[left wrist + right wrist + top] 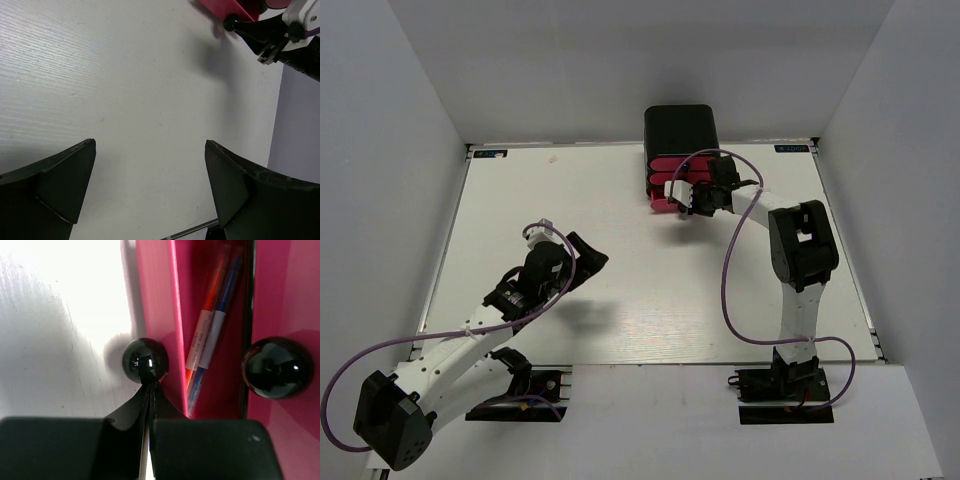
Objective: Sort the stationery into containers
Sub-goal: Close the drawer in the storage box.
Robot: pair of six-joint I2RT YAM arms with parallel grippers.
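Note:
The black cabinet [680, 128] stands at the table's far edge with its pink drawers [665, 185] facing me. In the right wrist view the lowest drawer [155, 300] stands partly out, and a thin orange pen [212, 295] and a thin blue pen [227, 287] lie inside it. My right gripper [151, 385] is shut, its tips touching that drawer's black knob [145, 360] without enclosing it. It also shows in the top view [692, 200]. My left gripper [150, 142] is open and empty above bare table, at middle left in the top view [588, 262]. No loose stationery shows on the table.
A second black knob [275, 367] on the drawer above sits right of my right fingers. The left wrist view shows the lowest drawer's corner [220, 7] and its knob [231, 23] at the top right. White walls enclose the table [620, 300] on three sides.

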